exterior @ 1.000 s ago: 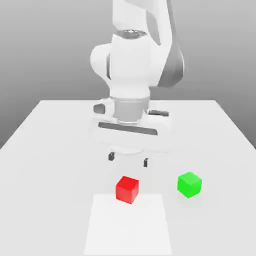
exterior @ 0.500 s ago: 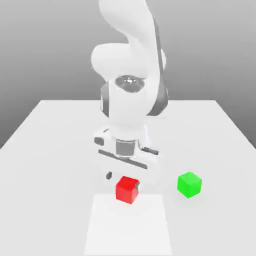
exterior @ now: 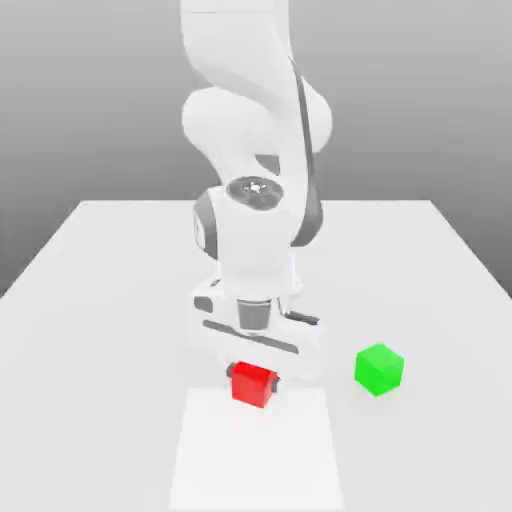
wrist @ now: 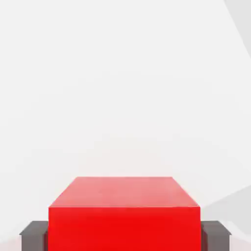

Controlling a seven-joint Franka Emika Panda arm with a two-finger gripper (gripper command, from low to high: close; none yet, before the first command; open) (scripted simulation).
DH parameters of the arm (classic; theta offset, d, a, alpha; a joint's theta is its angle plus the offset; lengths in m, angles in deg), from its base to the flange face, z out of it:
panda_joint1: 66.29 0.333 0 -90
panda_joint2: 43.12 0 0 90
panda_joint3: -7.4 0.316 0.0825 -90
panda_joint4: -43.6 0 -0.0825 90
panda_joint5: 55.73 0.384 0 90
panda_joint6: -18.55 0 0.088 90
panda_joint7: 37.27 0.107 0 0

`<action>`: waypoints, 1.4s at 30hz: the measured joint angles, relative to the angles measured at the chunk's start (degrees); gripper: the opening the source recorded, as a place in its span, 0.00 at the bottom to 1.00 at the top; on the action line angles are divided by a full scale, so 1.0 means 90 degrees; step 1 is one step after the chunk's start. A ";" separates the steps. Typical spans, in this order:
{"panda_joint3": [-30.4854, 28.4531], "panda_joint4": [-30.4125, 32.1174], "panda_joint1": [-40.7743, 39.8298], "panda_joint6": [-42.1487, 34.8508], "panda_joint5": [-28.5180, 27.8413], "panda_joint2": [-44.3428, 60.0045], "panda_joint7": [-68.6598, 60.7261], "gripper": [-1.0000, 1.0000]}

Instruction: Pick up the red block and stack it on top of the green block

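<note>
End effector (exterior: 253, 378) is sitting low over the bench (exterior: 110, 300), fingers straddling the red block (exterior: 252, 384). In the hand view the red block (wrist: 124, 215) is filling the space between two dark finger pads (wrist: 34, 235), one pressing against each side face, with no gap showing on either side. Reading this as closed on the block, jaws drawn in to the block's width. Whether the block is resting on the bench or is already a hair clear of it is hard to tell from the exterior view, since the hand is crowding it; probably not yet lifted.

Red block is lying at the near end of the bench, at the far edge of a paler rectangular patch (exterior: 255, 450).

Green block (exterior: 379, 369) is standing alone toward the exterior view's right of the held block, near but clearly apart, at much the same depth on the bench and slightly farther back. It is sitting turned, one corner edge facing the camera.

Coming move, as I am judging it: raise the red block clear of the green block's top, carry it sideways toward the exterior view's right, then set it down squarely. Both being cubes, neither has a long axis; the green block's turn is what will need matching.
</note>
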 joint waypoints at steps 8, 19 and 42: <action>0.0062 -0.0043 0.0004 -0.0371 0.0047 -0.0280 0.0014 0.00; 0.0367 0.0073 0.0079 -0.1158 0.1290 -0.1125 -0.0869 0.00; 0.0725 0.0200 0.2495 -0.2505 0.3797 -0.2859 -0.2571 0.00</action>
